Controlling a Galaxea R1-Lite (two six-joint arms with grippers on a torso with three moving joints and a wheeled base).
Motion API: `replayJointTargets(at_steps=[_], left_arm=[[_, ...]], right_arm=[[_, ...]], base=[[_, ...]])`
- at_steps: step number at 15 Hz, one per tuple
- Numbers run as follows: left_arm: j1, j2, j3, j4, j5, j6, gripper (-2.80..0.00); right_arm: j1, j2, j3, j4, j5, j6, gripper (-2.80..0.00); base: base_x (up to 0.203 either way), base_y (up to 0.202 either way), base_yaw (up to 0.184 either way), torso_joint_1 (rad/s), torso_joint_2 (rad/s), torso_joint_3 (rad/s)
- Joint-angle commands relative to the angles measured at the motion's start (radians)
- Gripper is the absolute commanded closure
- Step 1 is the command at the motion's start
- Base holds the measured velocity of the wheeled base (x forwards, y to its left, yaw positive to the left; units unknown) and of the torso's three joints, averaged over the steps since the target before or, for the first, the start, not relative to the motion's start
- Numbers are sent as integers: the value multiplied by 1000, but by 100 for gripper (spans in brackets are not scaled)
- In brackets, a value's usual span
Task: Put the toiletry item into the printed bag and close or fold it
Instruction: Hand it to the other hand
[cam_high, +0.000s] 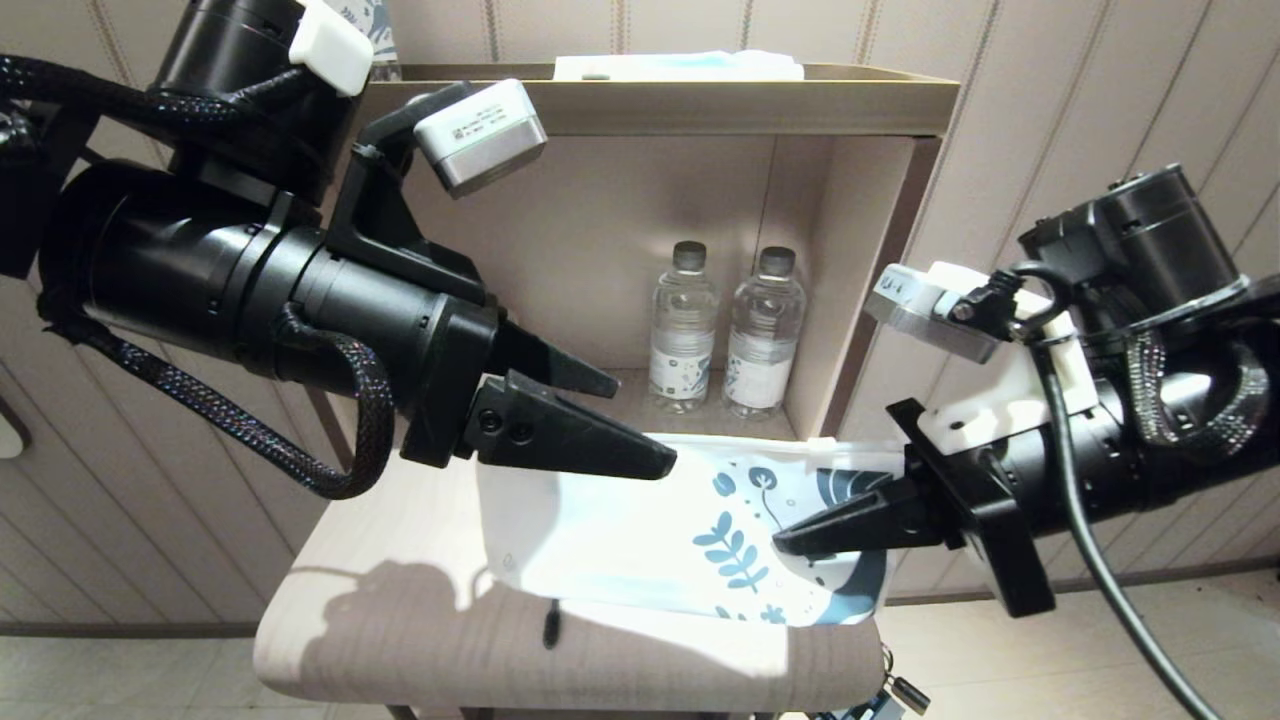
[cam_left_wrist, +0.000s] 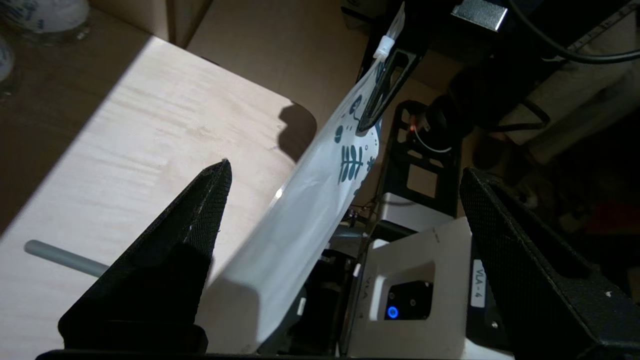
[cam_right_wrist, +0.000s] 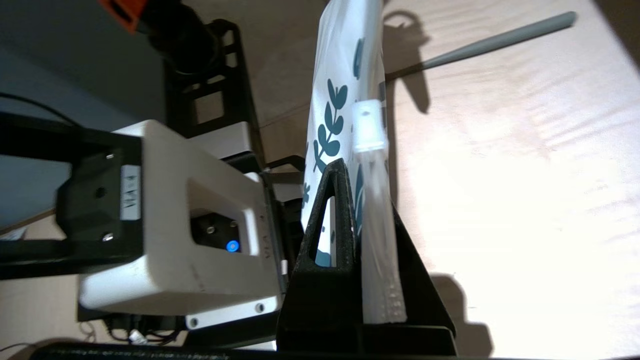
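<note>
The right gripper (cam_high: 790, 540) pinched the printed pouch (cam_high: 640, 540) up off the table (cam_high: 400, 640), the left gripper (cam_high: 640, 420) hung spread wide and empty, and the toothbrush (cam_right_wrist: 495, 40) lay outside on the tabletop, not yet bagged.

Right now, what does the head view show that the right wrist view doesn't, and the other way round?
Head view only: the open left gripper above the printed bag, and two water bottles in the shelf niche. Right wrist view only: the toothbrush's long grey handle lying on the table, and the bag's white zip slider. Both: the right gripper shut on the printed bag.
</note>
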Motion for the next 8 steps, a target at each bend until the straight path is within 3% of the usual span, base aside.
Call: replayJointTargets(at_steps=[1, 3, 5, 8], left_arm=[[15, -23, 39, -40, 19, 3, -280], [47, -7, 16, -31, 23, 44, -280], [61, 13, -24, 18, 24, 88, -280], [64, 54, -91, 92, 23, 150, -280]], right_arm=[[-4, 27, 2, -28, -115, 0, 0], [19, 40, -2, -64, -283, -4, 0], [51, 49, -28, -57, -375, -9, 0], [118, 51, -142, 112, -428, -13, 0]], base=[[0, 0, 0, 0, 0, 0], [0, 0, 0, 0, 0, 0], [0, 0, 0, 0, 0, 0], [0, 0, 0, 0, 0, 0]])
